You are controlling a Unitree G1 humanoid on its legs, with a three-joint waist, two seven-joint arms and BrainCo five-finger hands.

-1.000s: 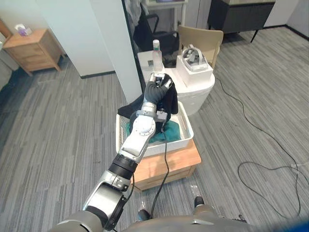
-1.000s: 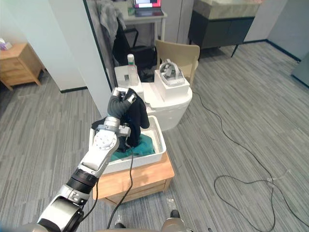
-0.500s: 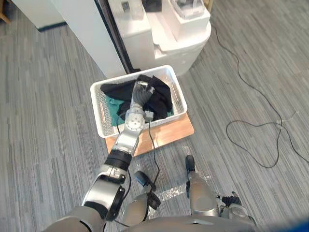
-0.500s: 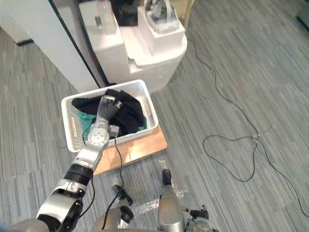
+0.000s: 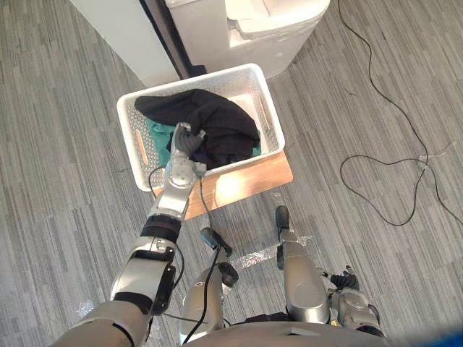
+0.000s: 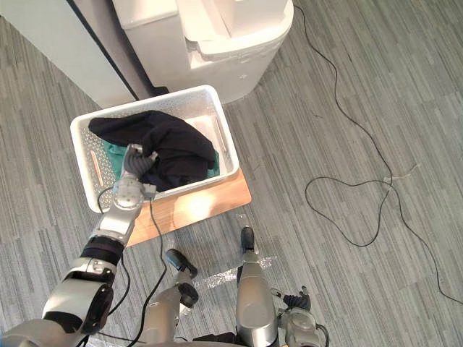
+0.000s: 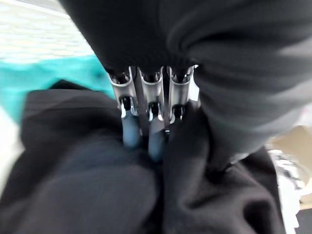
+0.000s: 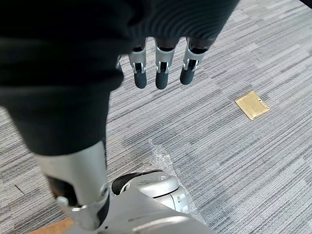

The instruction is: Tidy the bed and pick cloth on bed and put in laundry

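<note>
Inside the white perforated plastic laundry basket (image 5: pixel 270 108), the left hand (image 5: pixel 185 139) sits low against the near edge of the crumpled black cloth (image 5: pixel 217 123); its fingers (image 7: pixel 151 97) lie side by side and run down into a fold of that cloth, their dark tips sunk in the fabric. The thumb's tip is hidden, so I cannot tell whether the hand pinches the cloth or merely rests on it. The black cloth, the task's thing, lies heaped across the middle of the basket over a teal cloth (image 5: pixel 160 142), which peeks out at the hand's side and at the near right corner. Judging by this, the hand is so low because the cloth is being laid down, not lifted, and this load looks all but done.

The basket stands on a low wooden cabinet (image 5: pixel 249 173) on the grey striped floor (image 5: pixel 65 181), just before a white rounded cabinet (image 5: pixel 268 22); raised like that, it asks for less of a stoop.

The right hand (image 8: pixel 163 73) hangs idle over the floor, fingers loose and slightly apart, holding nothing.

The head views give the layout, basket, wooden cabinet and arm together, but the fingers are too small there to read; the left wrist view shows them buried in cloth, though nothing of the basket's rim; the right wrist view alone shows a small brass floor plate (image 8: pixel 252 105).
</note>
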